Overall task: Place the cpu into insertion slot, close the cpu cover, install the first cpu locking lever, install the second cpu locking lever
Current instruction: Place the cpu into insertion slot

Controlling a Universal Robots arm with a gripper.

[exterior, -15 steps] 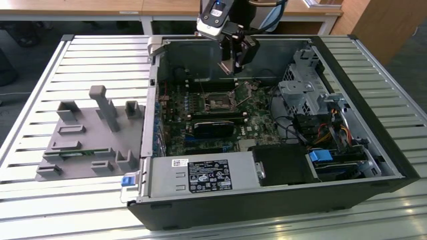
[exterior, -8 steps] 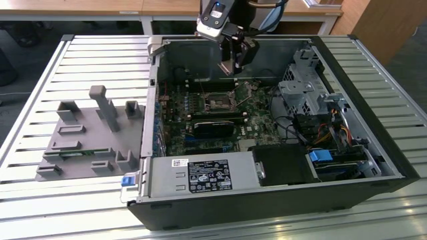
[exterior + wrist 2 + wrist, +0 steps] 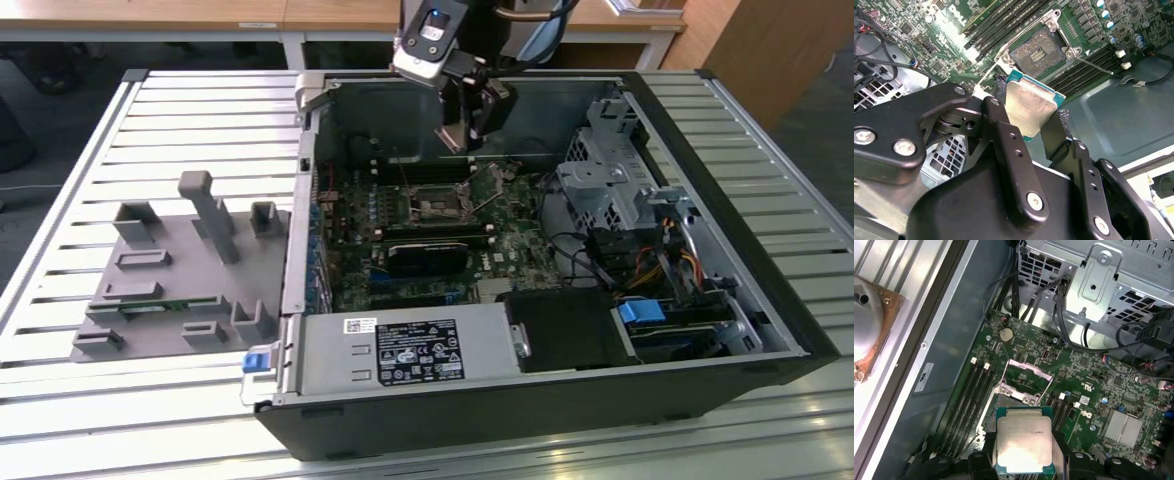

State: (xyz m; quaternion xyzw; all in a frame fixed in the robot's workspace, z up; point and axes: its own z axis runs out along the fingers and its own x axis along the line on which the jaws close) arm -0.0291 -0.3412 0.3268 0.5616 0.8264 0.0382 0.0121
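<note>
Black fingers (image 3: 1006, 140) closed to chip width, clamping flat square cpu (image 3: 1023, 442), matte silver top, above open insertion slot (image 3: 1039, 50).

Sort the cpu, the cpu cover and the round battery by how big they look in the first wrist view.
1. cpu, but nearness to the camera inflates it.
2. cpu cover.
3. round battery.
</note>
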